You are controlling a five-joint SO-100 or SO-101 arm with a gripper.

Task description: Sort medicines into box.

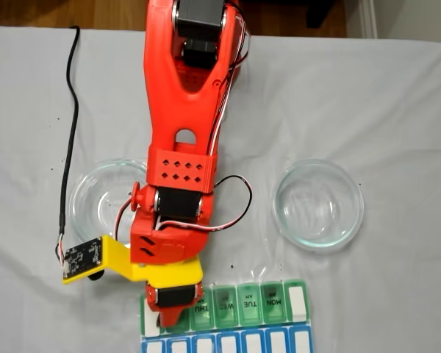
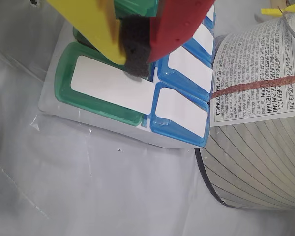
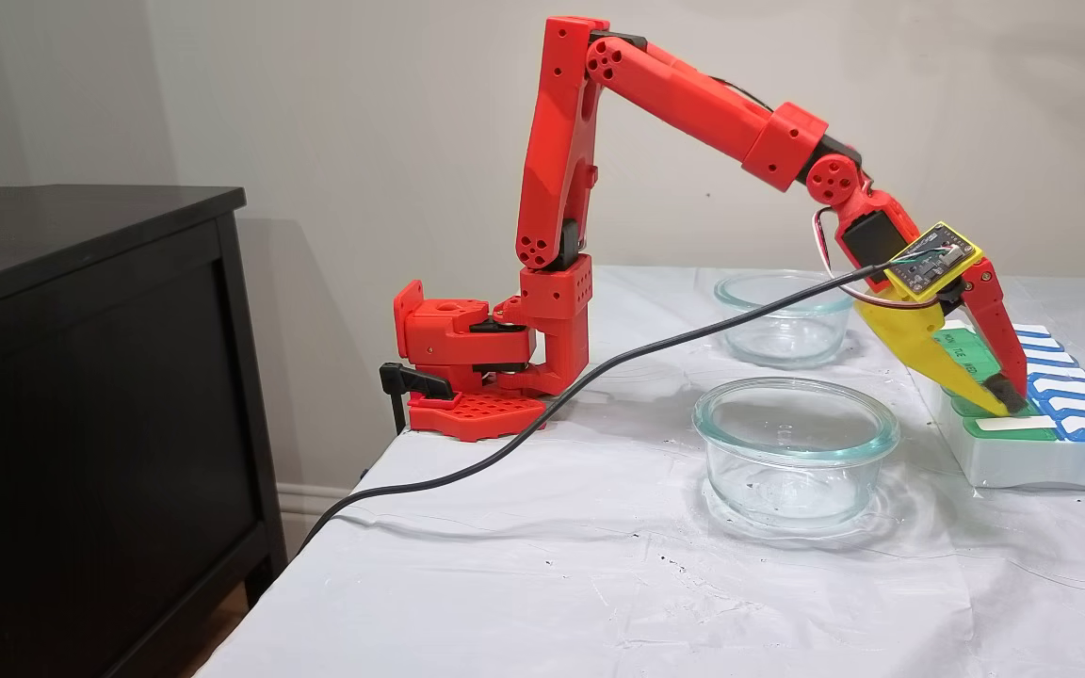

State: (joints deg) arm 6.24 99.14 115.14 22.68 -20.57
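Pressing down on the box (image 2: 105, 93), the gripper (image 2: 136, 59) has its yellow and red fingers drawn together around a dark foam pad — whether anything is pinched there cannot be told. Tip sits at the seam between the end green cell and the blue row. In a fixed view the box (image 1: 279, 305) lies at the table's near edge, with two clear glass dishes (image 1: 318, 205) just beyond it on the white cloth (image 1: 397, 110).
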